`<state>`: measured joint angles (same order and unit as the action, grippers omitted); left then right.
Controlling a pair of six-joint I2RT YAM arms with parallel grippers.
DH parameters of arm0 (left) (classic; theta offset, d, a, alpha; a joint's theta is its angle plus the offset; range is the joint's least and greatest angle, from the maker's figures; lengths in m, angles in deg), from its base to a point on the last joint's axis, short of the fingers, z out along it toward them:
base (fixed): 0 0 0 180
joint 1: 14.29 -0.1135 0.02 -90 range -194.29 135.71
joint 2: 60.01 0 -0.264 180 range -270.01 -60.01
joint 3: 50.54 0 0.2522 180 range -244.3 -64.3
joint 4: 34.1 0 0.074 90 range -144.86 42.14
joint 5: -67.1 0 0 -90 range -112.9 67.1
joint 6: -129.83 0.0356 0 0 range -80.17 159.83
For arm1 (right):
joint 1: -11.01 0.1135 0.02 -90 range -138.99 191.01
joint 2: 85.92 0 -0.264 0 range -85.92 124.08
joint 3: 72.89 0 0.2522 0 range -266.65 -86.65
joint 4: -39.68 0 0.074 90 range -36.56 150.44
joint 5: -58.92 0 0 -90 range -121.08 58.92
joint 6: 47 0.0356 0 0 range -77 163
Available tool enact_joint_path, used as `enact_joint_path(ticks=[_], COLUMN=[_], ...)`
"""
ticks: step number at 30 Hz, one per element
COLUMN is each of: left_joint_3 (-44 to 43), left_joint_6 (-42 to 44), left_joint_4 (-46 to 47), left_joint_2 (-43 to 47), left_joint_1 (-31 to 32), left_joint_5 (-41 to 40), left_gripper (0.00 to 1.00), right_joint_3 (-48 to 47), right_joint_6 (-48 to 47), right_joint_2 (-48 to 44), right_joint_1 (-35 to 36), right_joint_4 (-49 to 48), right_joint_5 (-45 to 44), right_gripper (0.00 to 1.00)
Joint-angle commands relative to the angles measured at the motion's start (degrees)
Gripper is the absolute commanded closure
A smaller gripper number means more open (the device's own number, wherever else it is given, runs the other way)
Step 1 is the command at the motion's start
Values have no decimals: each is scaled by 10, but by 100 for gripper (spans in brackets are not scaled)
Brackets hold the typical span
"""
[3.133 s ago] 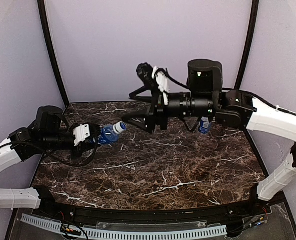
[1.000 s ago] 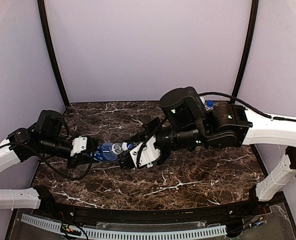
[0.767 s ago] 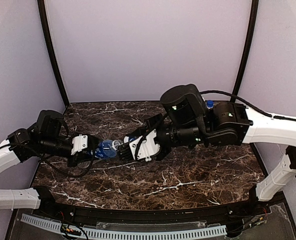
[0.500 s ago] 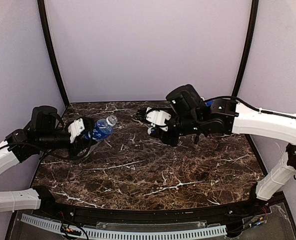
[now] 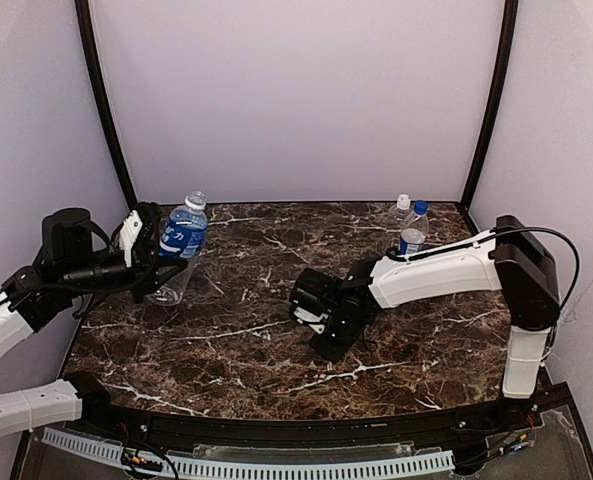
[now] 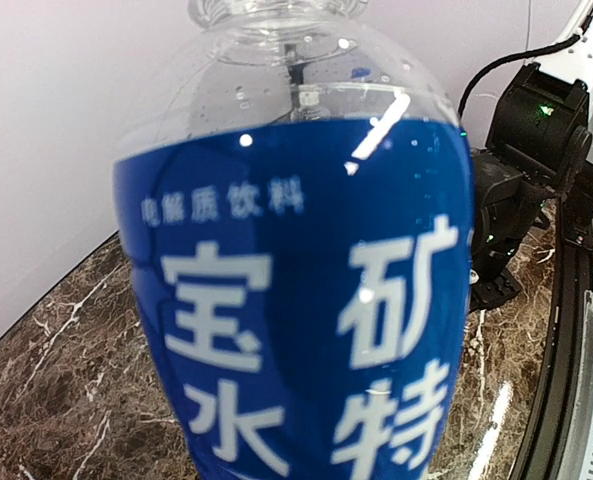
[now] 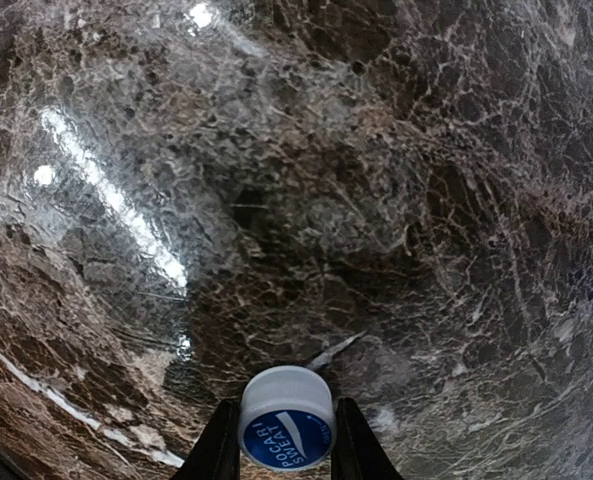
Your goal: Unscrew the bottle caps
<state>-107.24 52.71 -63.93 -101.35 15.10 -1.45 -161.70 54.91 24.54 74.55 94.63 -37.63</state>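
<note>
Right wrist view: the right gripper pinches a blue Pocari Sweat cap. It is now low over the marble table mid-scene, having drawn away from the bottle. The left gripper clamps the blue-labelled bottle, now swung upright at far left. Two capped bottles stand far right.

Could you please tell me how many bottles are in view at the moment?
3. A labelled bottle is held in the left gripper. A second labelled bottle and a plain bottle stand together at the table's far right.
</note>
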Motion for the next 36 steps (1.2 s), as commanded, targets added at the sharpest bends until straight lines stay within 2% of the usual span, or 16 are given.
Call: enact_joint_path(ticks=[1, 2, 3, 5, 8, 9, 14, 16, 19, 21, 25, 28, 34, 36], left_joint_3=[14, 14, 14, 14, 15, 16, 10, 3, -4, -10, -21, -29, -36, -36], left_joint_6=[-15, -15, -14, -11, 0, 3, 19, 21, 22, 25, 39, 42, 44, 44], left_joint_4=[15, 16, 17, 17, 15, 14, 6, 6, 3, -3, -6, -4, -6, -6], left_joint_2=[6, 6, 6, 4, 6, 6, 3, 1, -4, -7, -15, -22, -28, -29], left_joint_1=[-5, -6, -6, -6, -6, -6, -6, -6, -4, -5, -5, -5, -5, -5], left_joint_5=[29, 33, 37, 42, 54, 61, 107, 131, 156, 160, 168, 172, 172, 174], left_gripper=[77, 77, 77, 77, 77, 76, 76, 76, 75, 75, 75, 75, 75, 75], right_joint_3=[6, 7, 7, 1, -24, -34, -111, -132, -135, -151, -200, -240, -271, -281], right_joint_6=[40, 41, 41, 39, 37, 29, -78, -132, -198, -214, -176, -136, -88, -67], right_joint_2=[3, 4, 3, -1, -17, -25, -89, -127, -176, -186, -162, -132, -84, -68], right_joint_1=[3, 2, 3, 3, 2, 3, 6, 5, 5, 5, 3, 1, -4, -7], right_joint_4=[-1, -2, -3, -1, 12, 17, 23, -32, -157, -214, -318, -377, -407, -409], right_joint_5=[25, 28, 30, 42, 48, 48, 59, 127, 277, 321, 319, 314, 297, 323], right_gripper=[100, 93, 78, 43, 8, 2, 1, 2, 2, 1, 2, 6, 16, 25])
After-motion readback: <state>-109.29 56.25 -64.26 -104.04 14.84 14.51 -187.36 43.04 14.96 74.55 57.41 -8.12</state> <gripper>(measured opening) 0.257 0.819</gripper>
